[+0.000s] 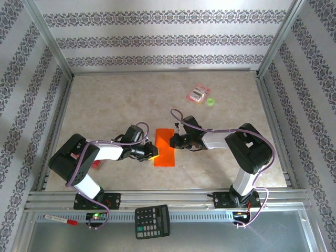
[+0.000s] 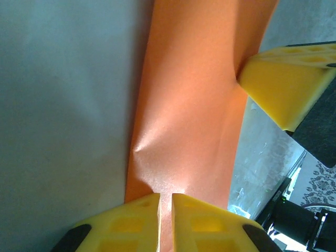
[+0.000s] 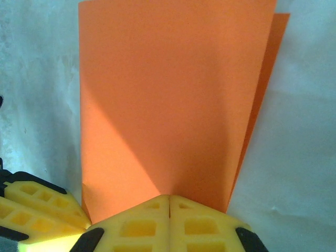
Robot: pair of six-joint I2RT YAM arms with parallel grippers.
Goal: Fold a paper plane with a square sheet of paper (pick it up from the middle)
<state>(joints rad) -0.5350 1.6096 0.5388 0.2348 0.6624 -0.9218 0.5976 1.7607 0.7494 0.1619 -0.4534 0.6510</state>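
The square sheet of paper point(image 1: 166, 148) is seen in the top external view at the centre of the frame, folded into a tall orange strip lying on the table point(image 1: 105, 105). It is flanked by the left gripper point(image 1: 153, 152) at its lower left edge and the right gripper point(image 1: 174, 140) at its upper right edge.

In the left wrist view the paper runs up the middle of the frame. The left gripper's jaws are drawn almost together at the bottom, over the paper's edge; whether paper is pinched cannot be told. One of the right gripper's fingers point(image 2: 283, 79) touches the paper at the upper right.

In the right wrist view two layers are shown, the lower one offset to the right. The right gripper's jaws are closed tight at the bottom centre, at the paper's near edge.
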